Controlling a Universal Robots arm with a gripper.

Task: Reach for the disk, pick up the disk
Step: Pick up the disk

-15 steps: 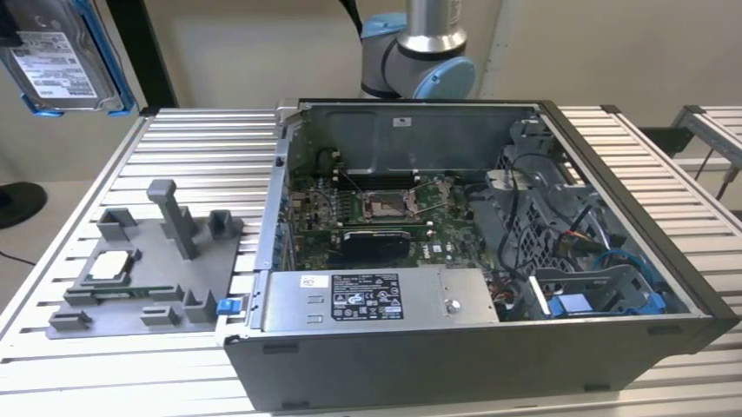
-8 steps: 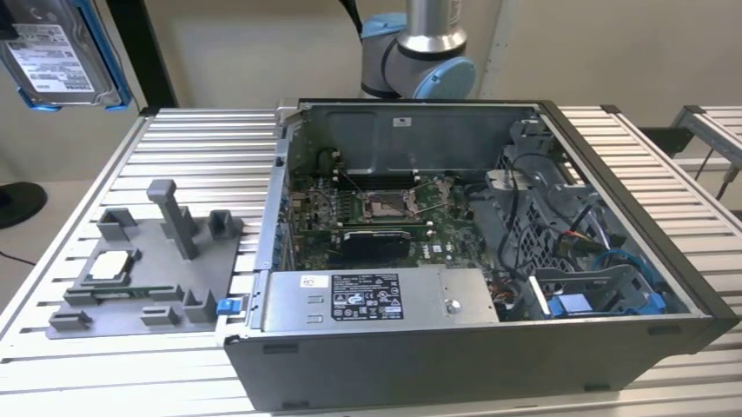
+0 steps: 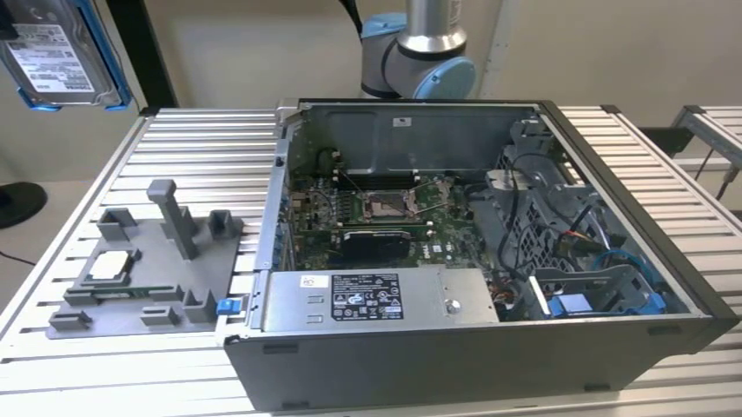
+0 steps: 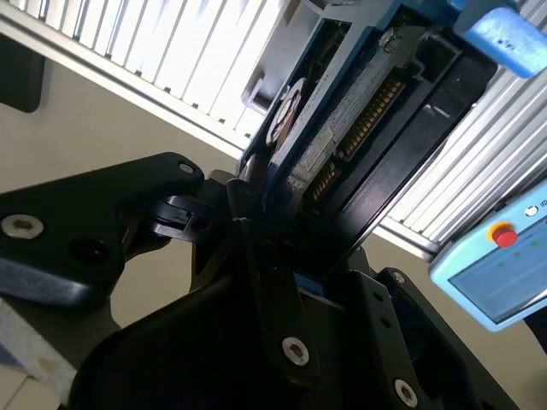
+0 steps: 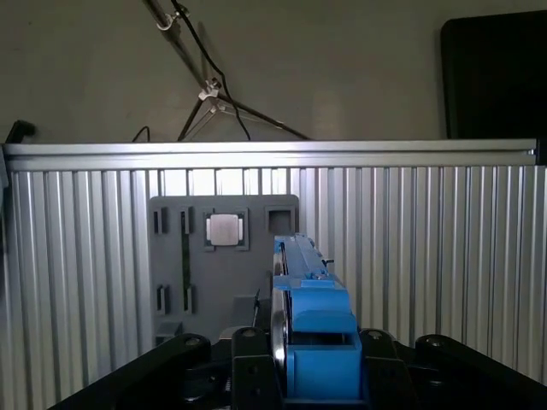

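Exterior view: soft, even light, faint shadows in PC case (image 3: 406, 130). Second wrist view: table slats (image 4: 171, 60) blown out w/ glare, gripper (image 4: 261, 201) nearly black. First wrist view: wall (image 5: 342, 68) dim, disk (image 5: 312, 333) bright.

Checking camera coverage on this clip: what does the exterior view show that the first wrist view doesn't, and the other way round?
Exterior view adds: the white label face of the disk, held high at that view's left, the open computer case, and the robot arm behind it. First wrist view adds: the gripper shut on the disk, seen edge-on along its blue frame, plus a dark panel and cables against the wall. Both show: the disk, the grey fixture with the pale-topped chip, and the slatted table.
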